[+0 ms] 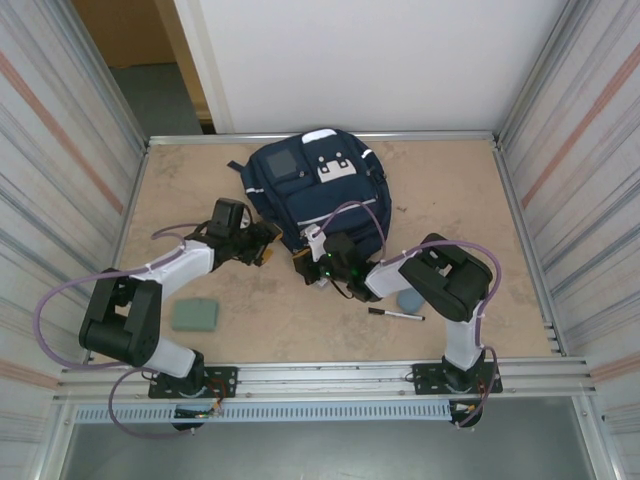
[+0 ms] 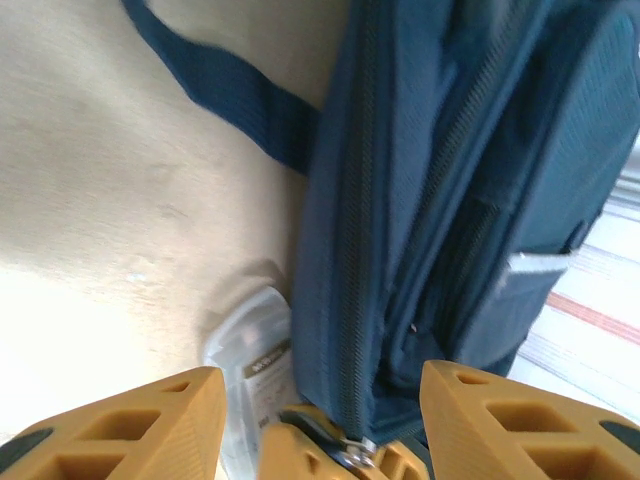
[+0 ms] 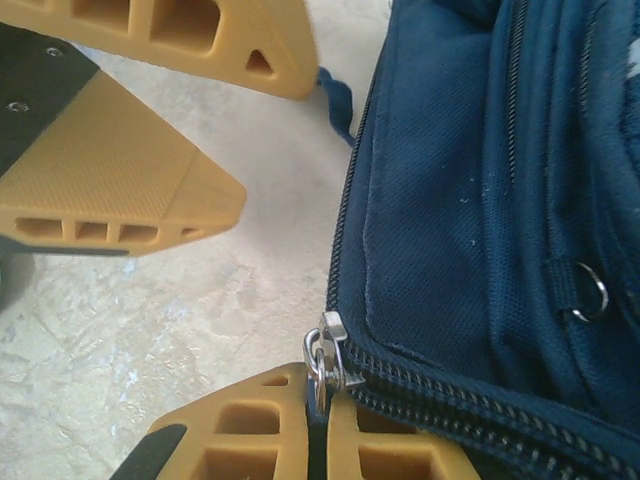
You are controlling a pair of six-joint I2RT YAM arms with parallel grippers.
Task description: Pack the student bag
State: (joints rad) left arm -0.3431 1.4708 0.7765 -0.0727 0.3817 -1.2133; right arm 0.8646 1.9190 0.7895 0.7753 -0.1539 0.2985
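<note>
The student bag [image 1: 315, 185], navy blue with white patches, lies flat at the back middle of the table. My right gripper [image 1: 306, 260] is at its near left corner, and in the right wrist view this gripper [image 3: 318, 378] is shut on the metal zip pull [image 3: 322, 345] of the bag [image 3: 480, 180]. My left gripper [image 1: 270, 245] stands just left of that corner. Its orange fingers [image 2: 140, 425] are open, one on each side of the bag's zipped edge [image 2: 400, 250] and of the right gripper's pinched fingertips [image 2: 300, 450].
A clear plastic packet [image 2: 250, 365] with a label pokes out from under the bag's edge. A green flat case [image 1: 195, 315] lies near the left arm. A black pen [image 1: 396, 314] and a blue-grey round thing [image 1: 410, 300] lie by the right arm. Corrugated walls close in both sides.
</note>
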